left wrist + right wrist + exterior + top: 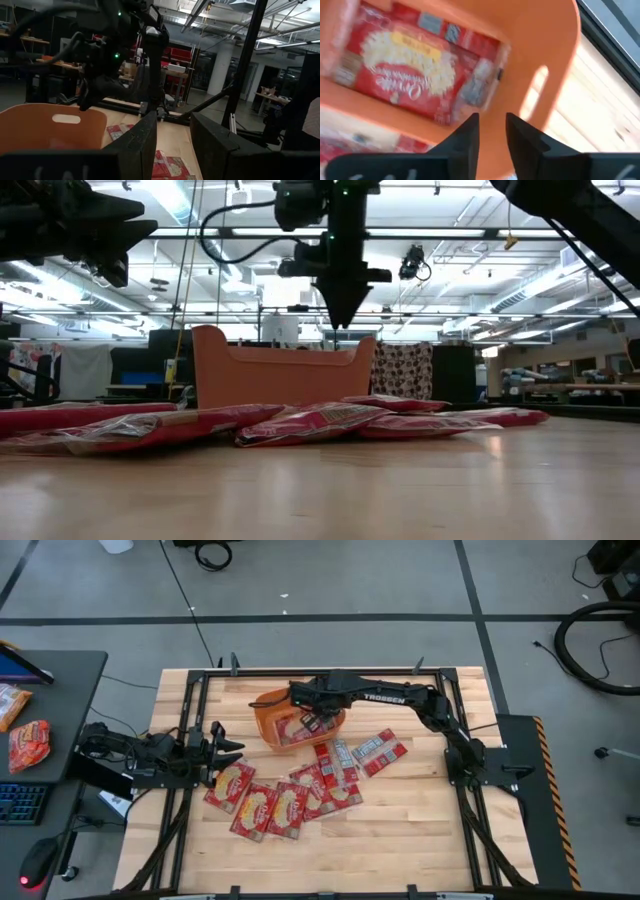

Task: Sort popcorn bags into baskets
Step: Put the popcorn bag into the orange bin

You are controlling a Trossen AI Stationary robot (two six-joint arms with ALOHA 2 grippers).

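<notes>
Overhead, the right end effector (312, 720) hangs over the orange basket (268, 706) near the far middle of the wooden desk (420, 810), with a red popcorn bag (295, 728) lying flat inside the basket. More bags (275, 805) lie scattered on the desk just in front of the basket, several overlapping, and two (378, 751) rest off to the right. The left end effector (225, 751) waits at the desk's left edge, beside the nearest bag (230, 783).

At desk level, the basket (285, 370) stands behind a low row of bags (310, 423), and the right end effector (343, 315) points straight down above its rim, fingers close together with nothing between them.

From the left wrist, the left end effector (172, 137) shows its two fingers parted with an empty gap, the basket (30, 125) near on one side and bags (167, 164) on the desk ahead.

From the right wrist, the right end effector (492, 131) shows a narrow gap between its fingers, gripping nothing, directly above the basket wall (540, 55); a bag (417, 65) lies on the basket floor, clear of the fingers.
</notes>
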